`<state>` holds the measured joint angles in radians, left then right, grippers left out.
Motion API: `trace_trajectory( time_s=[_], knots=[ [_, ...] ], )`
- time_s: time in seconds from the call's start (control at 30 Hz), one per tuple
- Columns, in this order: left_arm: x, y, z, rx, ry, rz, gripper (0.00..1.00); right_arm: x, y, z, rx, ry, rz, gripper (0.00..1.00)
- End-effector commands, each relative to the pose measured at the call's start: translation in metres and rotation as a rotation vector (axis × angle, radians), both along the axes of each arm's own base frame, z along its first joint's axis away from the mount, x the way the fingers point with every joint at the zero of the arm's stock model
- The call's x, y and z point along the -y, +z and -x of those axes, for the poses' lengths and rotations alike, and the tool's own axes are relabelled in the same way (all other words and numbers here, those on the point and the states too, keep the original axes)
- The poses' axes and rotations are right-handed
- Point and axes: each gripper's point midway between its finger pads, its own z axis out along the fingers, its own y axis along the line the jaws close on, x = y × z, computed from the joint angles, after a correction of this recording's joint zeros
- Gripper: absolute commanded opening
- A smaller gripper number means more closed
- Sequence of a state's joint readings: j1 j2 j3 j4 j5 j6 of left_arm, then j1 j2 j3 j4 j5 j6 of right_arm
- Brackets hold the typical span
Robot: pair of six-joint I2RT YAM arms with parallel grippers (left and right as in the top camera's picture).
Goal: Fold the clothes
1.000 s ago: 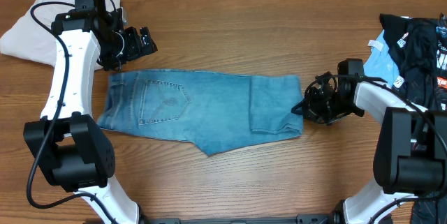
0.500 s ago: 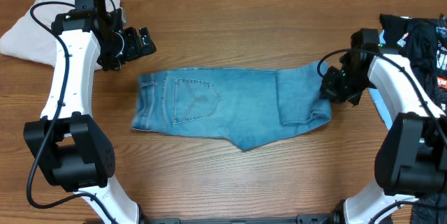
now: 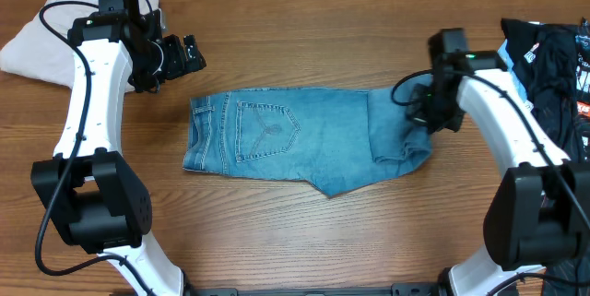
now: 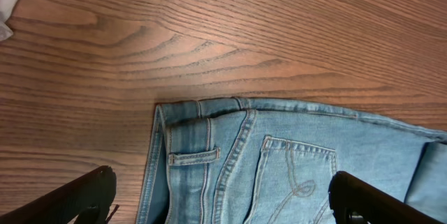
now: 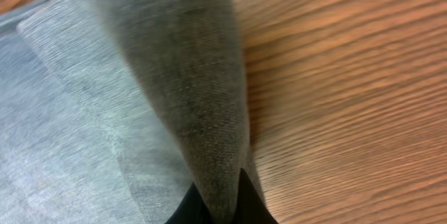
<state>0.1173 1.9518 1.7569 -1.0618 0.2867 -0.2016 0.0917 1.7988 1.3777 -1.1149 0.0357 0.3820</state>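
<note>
Pinching the leg end, my right gripper (image 3: 426, 116) has dragged the jeans (image 3: 295, 139) across the table (image 3: 323, 29) nearer the black garment (image 3: 558, 56) and lifted that end, so folding it back away looks next, while my left gripper (image 3: 189, 54), farthest from that garment, hangs spread.

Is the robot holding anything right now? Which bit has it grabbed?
Yes. The right gripper pinches the jeans by a fold of denim at their leg end. The left gripper is open and holds nothing.
</note>
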Motion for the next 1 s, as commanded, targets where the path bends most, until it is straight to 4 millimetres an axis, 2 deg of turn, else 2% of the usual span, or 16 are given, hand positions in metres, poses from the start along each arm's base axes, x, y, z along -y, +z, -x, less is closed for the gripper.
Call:
trace_trajectory(
  time_s=[0.0, 0.37, 0.57, 0.83, 0.97],
  knots=[
    [0.002, 0.001, -0.004, 0.013, -0.027, -0.017, 1.00, -0.022, 0.022, -0.009, 0.081, 0.014, 0.032, 0.04],
    [0.002, 0.001, -0.004, 0.012, -0.027, -0.016, 1.00, -0.081, 0.027, -0.002, 0.114, 0.124, 0.026, 0.04],
    [0.002, 0.001, -0.004, 0.012, -0.027, -0.016, 1.00, -0.117, 0.028, 0.003, 0.133, 0.192, -0.037, 0.04],
    [0.002, 0.001, -0.004, 0.012, -0.027, -0.016, 1.00, -0.132, 0.029, 0.006, 0.135, 0.183, -0.075, 0.04],
    [0.002, 0.001, -0.004, 0.012, -0.027, -0.016, 1.00, -0.147, 0.031, 0.004, 0.141, 0.197, -0.155, 0.04]
  ],
)
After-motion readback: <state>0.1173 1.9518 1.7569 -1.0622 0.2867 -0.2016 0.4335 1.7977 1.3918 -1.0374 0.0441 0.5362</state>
